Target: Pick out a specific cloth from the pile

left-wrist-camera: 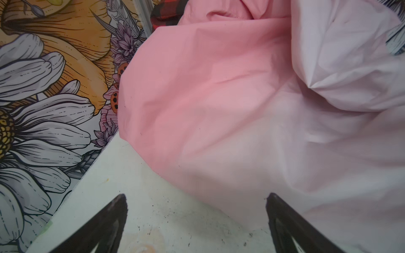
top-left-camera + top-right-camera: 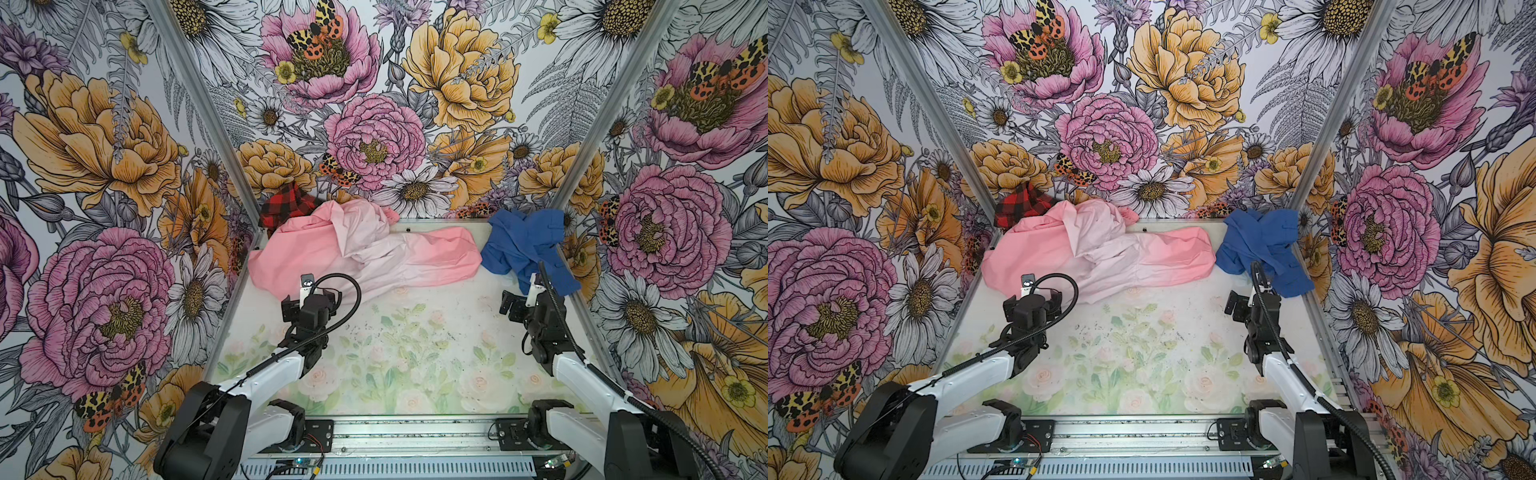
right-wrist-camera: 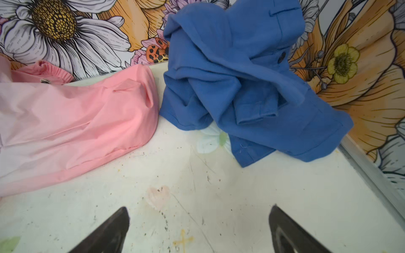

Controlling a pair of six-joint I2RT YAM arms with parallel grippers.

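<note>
Boxed in on three sides by walls (image 2: 104, 166) papered with outsized peonies, daisies and moths, with bare metal posts (image 2: 195, 95) up the two back corners. Below, a white counter (image 2: 415, 332) printed with faint roses and green leaves, scuffed and peppered with dark specks. At 6 o'clock, a metal rail (image 2: 415, 432) carrying both arm bases.

At 2 o'clock, crumpled in the back right corner and leaning up against the right wall: the cloth (image 2: 525, 245), royal blue, with a dark button (image 3: 281, 57) plain in the right wrist view. Lying free of both pincers.

From 10 to 12 o'clock along the back edge: the pile (image 2: 332, 249), salmon pink and pale pink tangled together, with a red-and-black plaid piece (image 2: 286, 203) wedged in the back left corner. Salmon end of the pile just beside the cloth; touching or not, cannot tell.

Left pincer (image 1: 196, 197) at 9 o'clock, jaws wide apart over bare counter at the pile's near edge, clamped on nothing. Right pincer (image 3: 198, 208) at 3 o'clock, jaws likewise wide apart, nothing between them, pointed toward the cloth and short of it, with bare counter in between.
</note>
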